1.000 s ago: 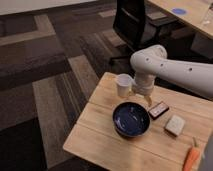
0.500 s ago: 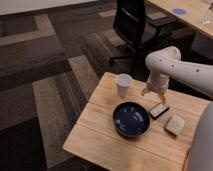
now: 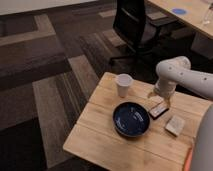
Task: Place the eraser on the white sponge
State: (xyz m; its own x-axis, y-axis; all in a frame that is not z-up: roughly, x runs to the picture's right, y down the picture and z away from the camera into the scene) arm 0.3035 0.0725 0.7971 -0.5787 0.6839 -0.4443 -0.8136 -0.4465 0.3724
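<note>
The white arm reaches in from the right, elbow raised and forearm pointing down. The gripper [image 3: 160, 101] hangs well above the eraser [image 3: 159, 111], which lies on the table [image 3: 100, 132] beside the white sponge [image 3: 175, 125]. The jaws stand partly open.

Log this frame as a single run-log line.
end effector: well above eraser | eraser: lying on table, between blue bowl and white sponge | placement: not yet done

Office w/ carpet tiles [image 3: 50, 75], black swivel chair [image 3: 132, 25], long desk [image 3: 186, 17]; pincer [image 3: 160, 101] over wooden table [image 3: 102, 142].
</note>
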